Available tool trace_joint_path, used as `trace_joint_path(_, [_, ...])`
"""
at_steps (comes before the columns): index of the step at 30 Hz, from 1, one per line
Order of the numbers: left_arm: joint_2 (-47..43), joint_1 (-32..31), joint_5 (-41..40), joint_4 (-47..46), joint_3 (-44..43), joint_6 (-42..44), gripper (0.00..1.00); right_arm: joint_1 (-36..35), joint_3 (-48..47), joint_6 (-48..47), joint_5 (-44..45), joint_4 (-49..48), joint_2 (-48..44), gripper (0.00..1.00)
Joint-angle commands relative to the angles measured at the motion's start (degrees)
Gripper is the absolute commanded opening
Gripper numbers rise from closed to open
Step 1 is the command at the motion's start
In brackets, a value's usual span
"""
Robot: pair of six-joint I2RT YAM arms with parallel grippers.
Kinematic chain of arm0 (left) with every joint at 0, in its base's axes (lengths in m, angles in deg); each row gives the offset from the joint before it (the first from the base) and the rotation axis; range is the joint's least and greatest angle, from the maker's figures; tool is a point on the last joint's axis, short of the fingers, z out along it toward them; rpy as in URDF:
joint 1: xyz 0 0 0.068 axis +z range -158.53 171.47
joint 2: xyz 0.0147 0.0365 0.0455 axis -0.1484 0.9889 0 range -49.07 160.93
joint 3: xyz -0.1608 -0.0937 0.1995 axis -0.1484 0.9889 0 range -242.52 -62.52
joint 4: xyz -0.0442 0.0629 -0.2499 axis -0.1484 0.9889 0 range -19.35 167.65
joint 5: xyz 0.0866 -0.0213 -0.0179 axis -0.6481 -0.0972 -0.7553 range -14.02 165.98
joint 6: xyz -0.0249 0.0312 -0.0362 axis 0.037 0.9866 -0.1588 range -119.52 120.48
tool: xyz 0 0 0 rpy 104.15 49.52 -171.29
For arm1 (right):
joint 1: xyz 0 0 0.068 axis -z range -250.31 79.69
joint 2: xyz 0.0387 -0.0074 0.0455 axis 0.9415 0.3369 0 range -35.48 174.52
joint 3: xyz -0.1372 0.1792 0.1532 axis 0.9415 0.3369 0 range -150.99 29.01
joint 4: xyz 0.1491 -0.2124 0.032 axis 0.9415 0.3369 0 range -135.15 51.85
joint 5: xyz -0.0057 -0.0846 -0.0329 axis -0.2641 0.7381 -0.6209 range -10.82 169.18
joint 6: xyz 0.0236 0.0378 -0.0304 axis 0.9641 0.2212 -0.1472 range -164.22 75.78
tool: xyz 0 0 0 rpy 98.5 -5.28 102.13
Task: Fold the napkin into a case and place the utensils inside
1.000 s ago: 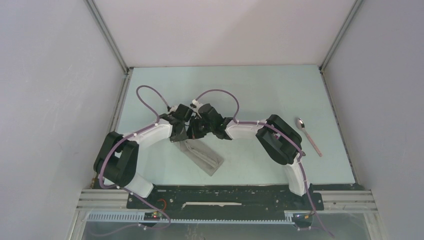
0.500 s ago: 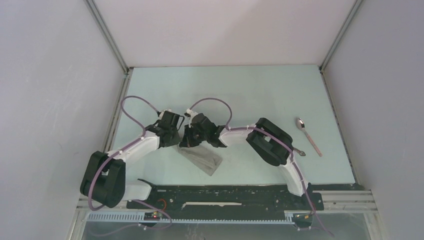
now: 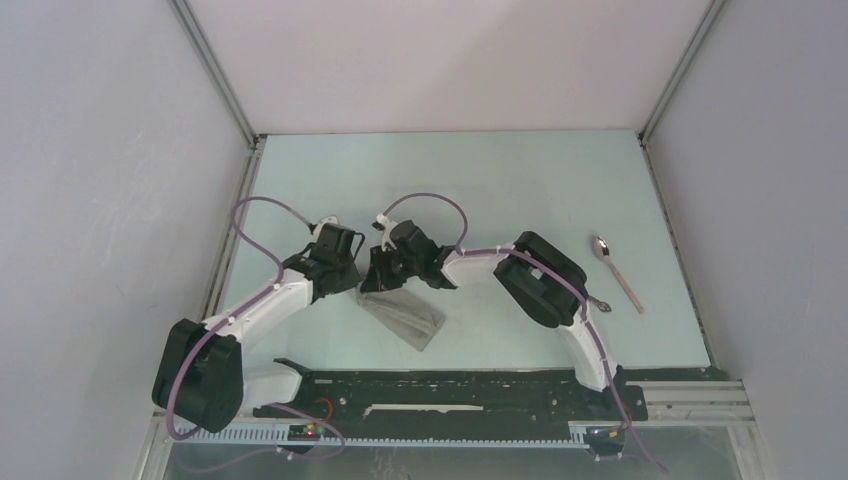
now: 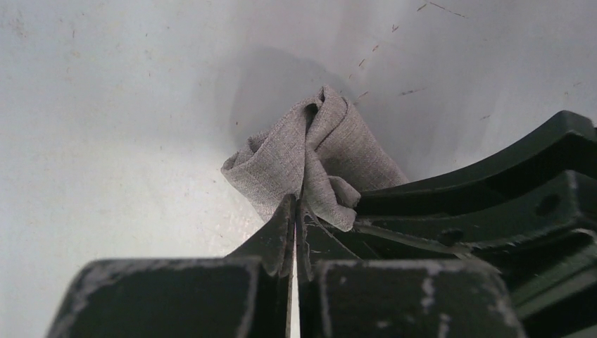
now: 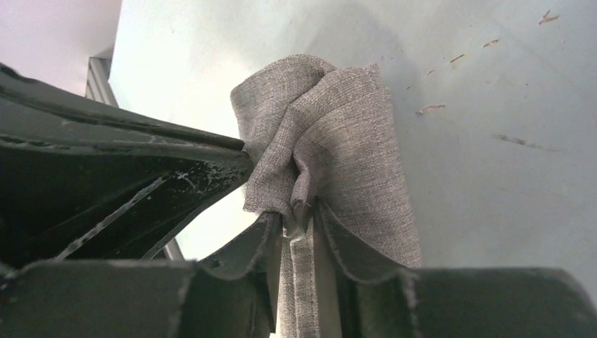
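Grey cloth, the folded napkin (image 3: pixel 408 320) lies slantwise on the table (image 3: pixel 500 180) between the arms, its far end bunched up. Left pincer (image 4: pixel 294 205) is clamped tight on that bunch. Right pincer (image 5: pixel 299 218) has its jaws slightly parted with a hem between them, and I cannot tell whether it grips. Since a second ago both arms have drawn nearer and lower. Spoon (image 3: pixel 617 273) stays at right.

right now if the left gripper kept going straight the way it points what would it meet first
The napkin: the left gripper is shut on its bunched end, which stands right ahead of the fingertips. Past the cloth it probably meets the table, though depth is unclear.
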Motion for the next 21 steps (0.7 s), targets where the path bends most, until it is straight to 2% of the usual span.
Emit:
trace_joint_path(1, [-1.4,0.2,-0.8,-0.4,0.4,-1.3,0.0,1.1,1.5,-0.6,-6.3,-3.7,-4.2,0.34])
trace_joint_path(4, [-1.4,0.2,-0.6,-0.4,0.4,-1.2,0.0,1.7,2.8,0.4,-8.1,-6.7,-4.9,0.41])
trace_joint_path(12, [-1.5,0.2,0.3,-1.2,1.1,-1.2,0.0,3.1,2.8,2.3,-8.6,-9.5,-4.1,0.46])
trace_joint_path(15, [-1.8,0.3,0.5,-1.4,1.1,-1.2,0.0,3.4,1.8,2.6,-8.8,-8.9,-3.0,0.41])
trace_joint_path(19, [-2.3,0.3,0.9,-1.7,1.3,-1.1,0.0,3.2,0.2,3.8,-10.0,-9.4,-0.9,0.27])
trace_joint_path(21, [-2.6,0.3,1.3,-2.0,1.2,-1.0,0.0,3.0,-0.8,4.1,-10.5,-9.5,0.2,0.23])
